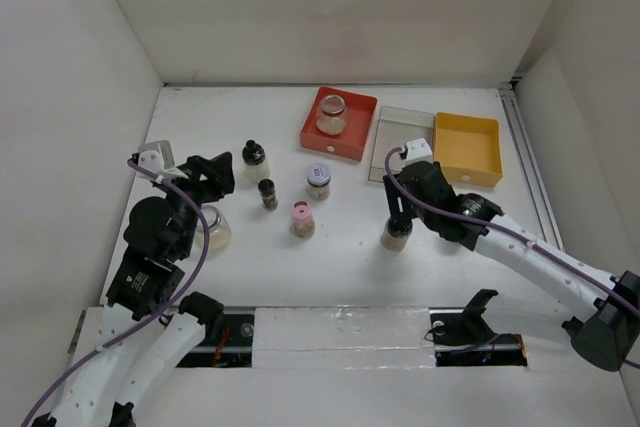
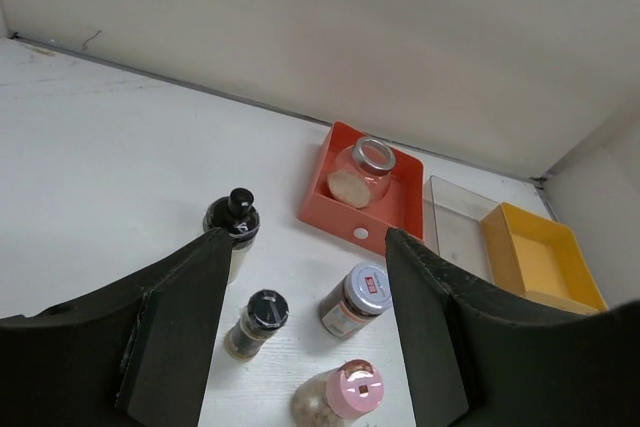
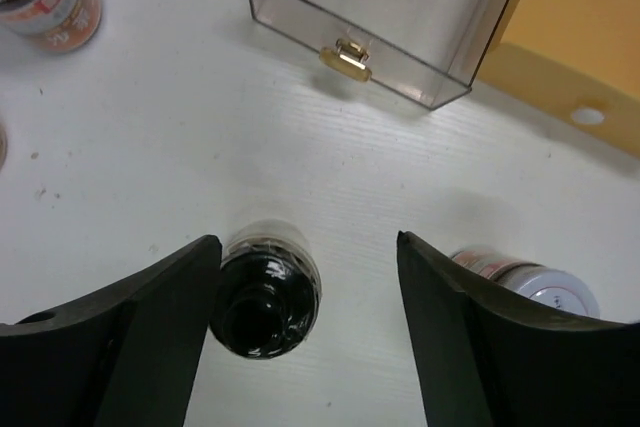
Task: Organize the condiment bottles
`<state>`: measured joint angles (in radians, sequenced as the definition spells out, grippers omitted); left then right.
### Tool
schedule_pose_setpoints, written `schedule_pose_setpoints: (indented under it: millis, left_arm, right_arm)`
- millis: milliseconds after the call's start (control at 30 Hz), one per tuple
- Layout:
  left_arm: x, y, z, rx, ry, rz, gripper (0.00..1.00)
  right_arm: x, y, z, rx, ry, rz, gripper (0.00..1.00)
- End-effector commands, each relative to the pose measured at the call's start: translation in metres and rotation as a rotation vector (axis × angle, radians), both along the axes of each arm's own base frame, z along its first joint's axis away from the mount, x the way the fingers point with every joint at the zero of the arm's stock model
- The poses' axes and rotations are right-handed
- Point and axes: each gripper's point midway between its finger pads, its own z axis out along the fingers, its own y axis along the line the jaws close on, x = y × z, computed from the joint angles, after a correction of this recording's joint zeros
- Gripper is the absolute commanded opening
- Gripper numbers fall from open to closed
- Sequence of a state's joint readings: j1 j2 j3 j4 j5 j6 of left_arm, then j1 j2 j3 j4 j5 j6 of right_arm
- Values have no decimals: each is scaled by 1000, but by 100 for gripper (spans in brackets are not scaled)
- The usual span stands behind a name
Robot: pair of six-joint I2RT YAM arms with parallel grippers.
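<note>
- As I judge it, the job has barely begun. One squat glass jar (image 1: 331,114) sits in the red tray (image 1: 360,135) at upper centre. The clear tray (image 1: 400,127) and yellow tray (image 1: 467,152) to its right hold nothing that I can see.
- Left to sort, loose on the table (image 1: 300,272) mid-frame:
  - a knob-topped bottle (image 1: 255,160)
  - a small black-capped shaker (image 1: 268,194)
  - a silver-capped jar (image 1: 318,181) with a red label
  - a pink-capped shaker (image 1: 302,219)
  - a second squat jar (image 1: 214,231) at lower left beside my left arm
- My right gripper (image 3: 305,247) is spread wide around a black-capped bottle (image 3: 265,292). The bottle stands at the bottom of the right wrist view, close against the picture-left finger and not pinched.
- My left gripper (image 2: 305,237) is also spread, with nothing between its fingers. It faces the loose bottles from the left.
- Hard to make out:
  - whether my right finger touches the black cap
  - another silver-capped bottle (image 3: 530,285) at lower right of the right wrist view, half behind my finger and covered by my arm in the top view
  - the squat jar by my left arm, which is partly hidden
  - the labels, which are too small to read
</note>
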<state>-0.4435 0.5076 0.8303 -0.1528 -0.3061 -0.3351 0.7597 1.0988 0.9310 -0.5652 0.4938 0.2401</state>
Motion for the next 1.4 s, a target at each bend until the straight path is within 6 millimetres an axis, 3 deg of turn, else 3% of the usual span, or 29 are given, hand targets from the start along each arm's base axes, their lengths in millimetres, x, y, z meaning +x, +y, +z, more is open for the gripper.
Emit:
schedule_pose_setpoints:
  millis: [0, 200, 367, 500, 533, 633, 700, 733, 800, 900, 1000, 1033, 1100, 1167, 1200, 1233, 1300, 1367]
  left_arm:
    - [0, -3, 14, -29, -51, -15, 59]
    - [2, -5, 12, -25, -43, -24, 59]
    - [3, -8, 10, -20, -35, -33, 59]
    - [3, -8, 10, -20, -35, -33, 59]
    - [3, -8, 10, -20, -35, -33, 59]
    - [3, -8, 10, -20, -35, -33, 59]
    - [3, -8, 10, -20, -35, -33, 59]
    - [3, -8, 10, -20, -35, -33, 59]
    - [5, -11, 7, -16, -27, -42, 59]
    - [5, -11, 8, -25, -26, -43, 59]
    - [5, -11, 8, -25, -26, -43, 58]
    - [5, -11, 8, -25, -26, -43, 58]
    - [4, -12, 8, -25, -26, -52, 58]
    - [4, -12, 8, -25, -26, -52, 58]
    - [6, -13, 5, -21, -18, -52, 58]
    - [7, -12, 5, -22, -17, -43, 58]
    - [7, -12, 5, -22, -17, -43, 58]
    - [7, -12, 5, -22, -17, -43, 58]
  right_arm:
    - [-16, -1, -19, 28, 62, -16, 75]
    - [-25, 30, -34, 85, 115, 84, 66]
    - [-25, 30, -44, 78, 129, 76, 49]
    - [-26, 29, -48, 86, 140, 62, 45]
    - [-30, 30, -51, 86, 148, 65, 38]
    - [-31, 32, -51, 87, 144, 64, 22]
    - [-26, 35, -29, 110, 75, 73, 20]
    - [-18, 32, -14, 108, 21, 58, 20]
    - [-1, 41, 37, 113, -108, 113, 17]
    - [45, 38, 102, 94, -267, 97, 16]
    - [85, 34, 148, 113, -382, 78, 15]
    - [102, 35, 143, 79, -375, 80, 15]
    - [133, 23, 151, 96, -407, 46, 15]
    - [165, 24, 150, 101, -418, 42, 15]
    - [181, 10, 147, 94, -415, 7, 14]
    - [200, 9, 138, 77, -397, 0, 14]
    - [224, -2, 134, 76, -400, -29, 12]
    - [246, -2, 118, 66, -371, -19, 12]
